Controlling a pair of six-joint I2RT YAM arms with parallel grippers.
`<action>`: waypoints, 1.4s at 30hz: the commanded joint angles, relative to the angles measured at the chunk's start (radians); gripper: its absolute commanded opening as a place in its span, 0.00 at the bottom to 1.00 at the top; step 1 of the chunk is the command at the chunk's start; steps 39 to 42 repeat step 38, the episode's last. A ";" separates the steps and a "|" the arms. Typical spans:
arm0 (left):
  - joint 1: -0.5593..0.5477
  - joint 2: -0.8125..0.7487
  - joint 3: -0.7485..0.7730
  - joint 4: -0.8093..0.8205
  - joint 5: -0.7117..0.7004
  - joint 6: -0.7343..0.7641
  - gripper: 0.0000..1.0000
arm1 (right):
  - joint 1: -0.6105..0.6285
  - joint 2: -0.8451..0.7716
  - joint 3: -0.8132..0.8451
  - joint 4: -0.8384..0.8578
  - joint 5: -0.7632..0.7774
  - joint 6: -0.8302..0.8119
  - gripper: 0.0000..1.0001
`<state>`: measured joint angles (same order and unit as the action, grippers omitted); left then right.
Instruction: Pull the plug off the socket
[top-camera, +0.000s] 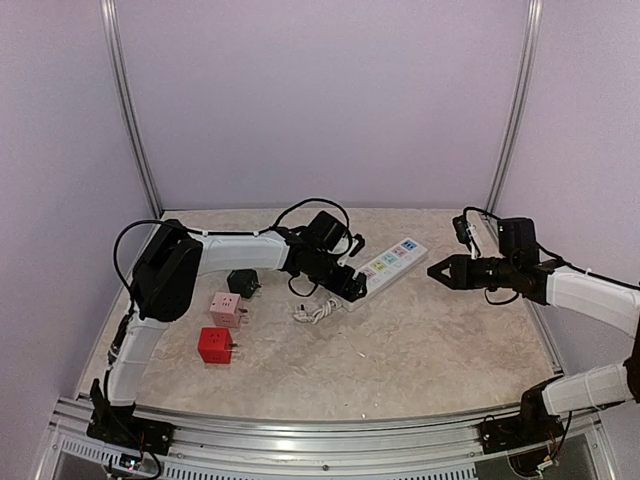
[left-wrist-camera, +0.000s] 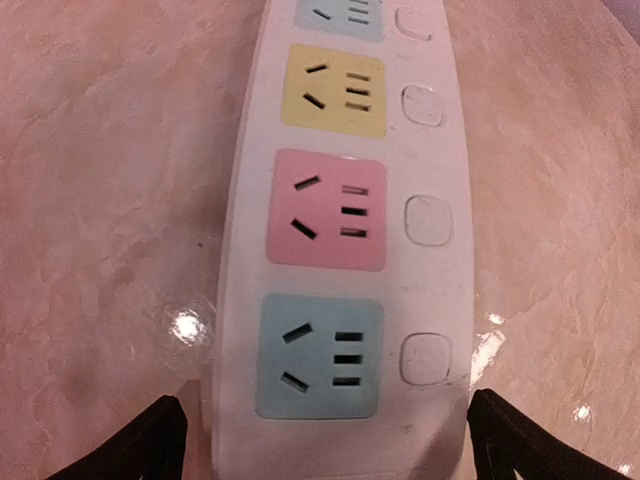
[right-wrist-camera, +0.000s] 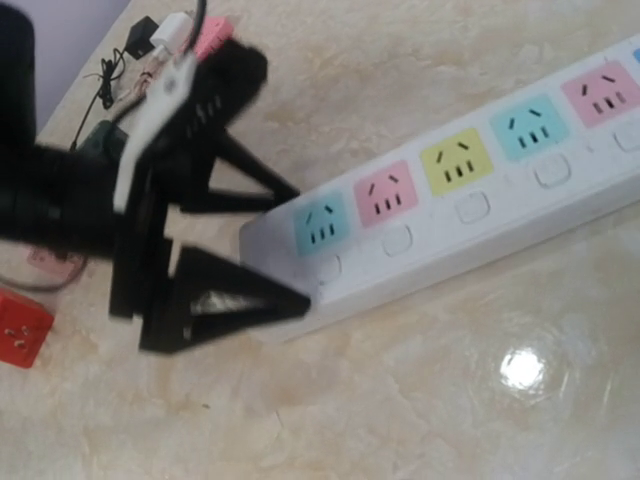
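Left gripper (top-camera: 352, 287) astride the socket (top-camera: 392, 260).
The socket lies slantwise on the table (top-camera: 420, 350). The left gripper is spread wide, one finger on each side of its cord end. The right gripper (top-camera: 437, 268), jaws apart and empty, hovers just beside the far end.

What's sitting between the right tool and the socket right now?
Nothing: in the top view only a short stretch of bare table separates the right tool from the socket's nearest end.
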<state>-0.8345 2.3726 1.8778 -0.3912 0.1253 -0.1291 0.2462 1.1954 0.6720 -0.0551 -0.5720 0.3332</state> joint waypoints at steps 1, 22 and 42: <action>0.044 -0.079 0.023 0.025 0.015 -0.006 0.99 | -0.012 -0.008 -0.015 0.013 -0.017 -0.004 0.32; 0.364 -0.893 -0.774 0.217 0.159 -0.239 0.99 | 0.000 -0.010 -0.032 0.090 -0.051 0.023 0.86; 0.365 -1.197 -1.162 0.285 0.098 -0.333 0.99 | 0.092 0.019 -0.153 0.224 -0.020 0.042 0.93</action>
